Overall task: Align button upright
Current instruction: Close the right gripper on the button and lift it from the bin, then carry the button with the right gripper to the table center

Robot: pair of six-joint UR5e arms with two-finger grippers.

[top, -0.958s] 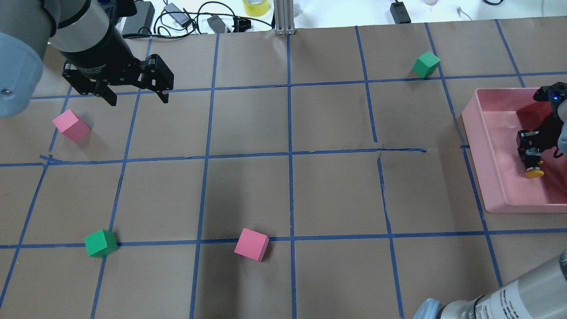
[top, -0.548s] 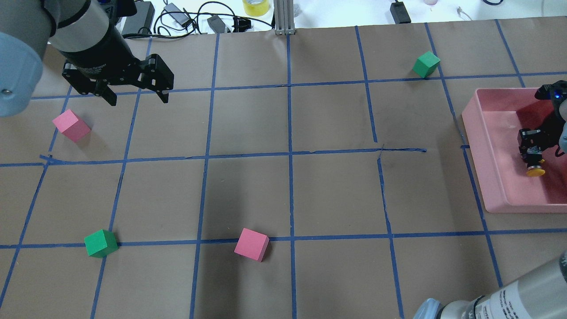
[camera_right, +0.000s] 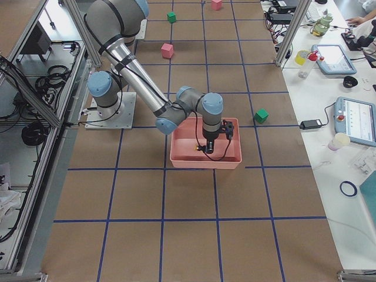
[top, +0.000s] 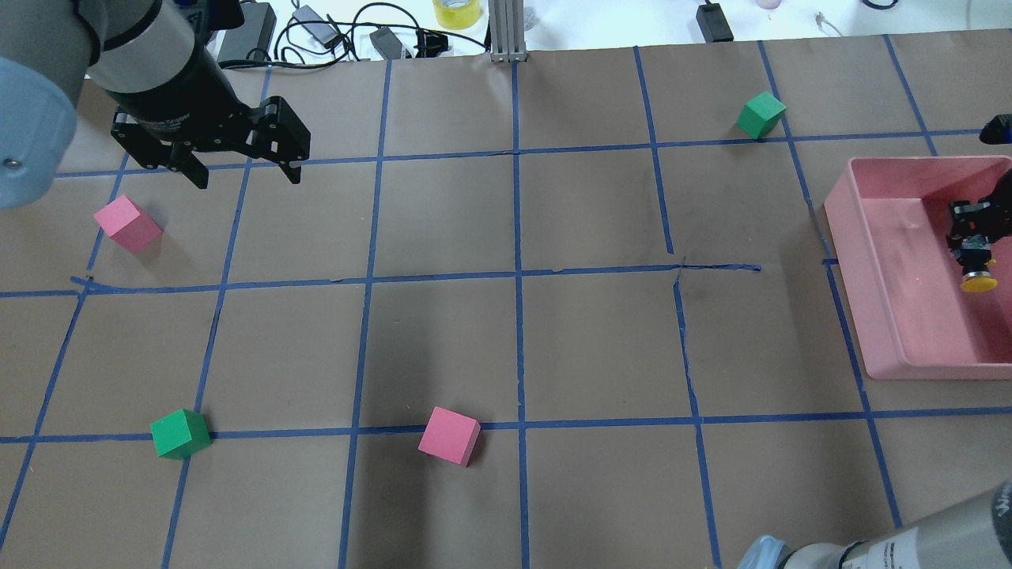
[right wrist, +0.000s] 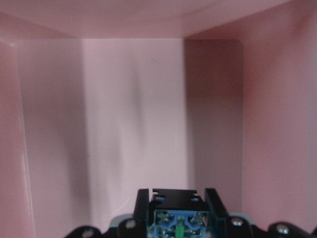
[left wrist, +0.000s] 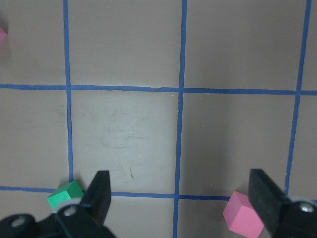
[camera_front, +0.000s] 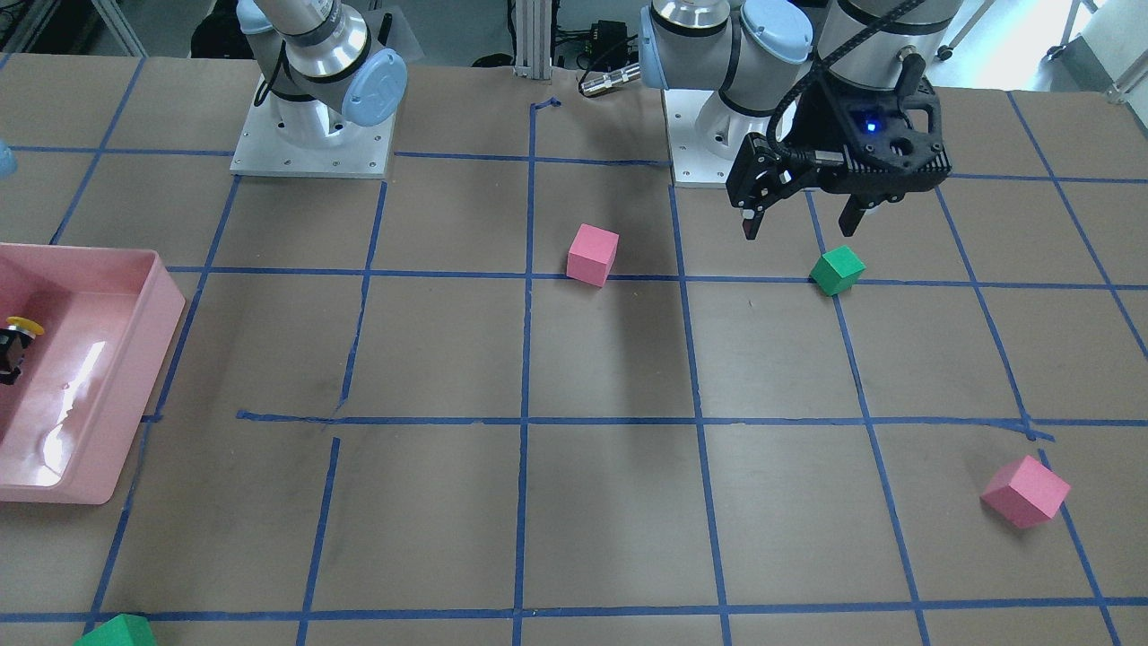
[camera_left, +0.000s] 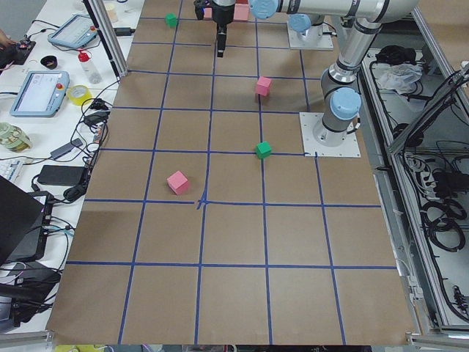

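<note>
The button (top: pixel 978 273), with a yellow cap and black body, is held inside the pink tray (top: pixel 858 269) at the table's right end. My right gripper (top: pixel 974 246) is shut on its body. In the overhead view the cap sits below the fingers. In the right wrist view the button's base with blue terminals (right wrist: pixel 178 219) faces the camera between the fingers, over the tray floor. The front-facing view shows the cap (camera_front: pixel 21 327) at the left edge. My left gripper (top: pixel 241 170) is open and empty, hovering at the far left of the table.
Two pink cubes (top: pixel 126 224) (top: pixel 449 436) and two green cubes (top: pixel 180 433) (top: pixel 761 114) lie on the brown paper with its blue tape grid. Cables and a yellow tape roll (top: pixel 456 12) lie beyond the far edge.
My right gripper has lifted the button inside the tray. The left arm has not moved.
</note>
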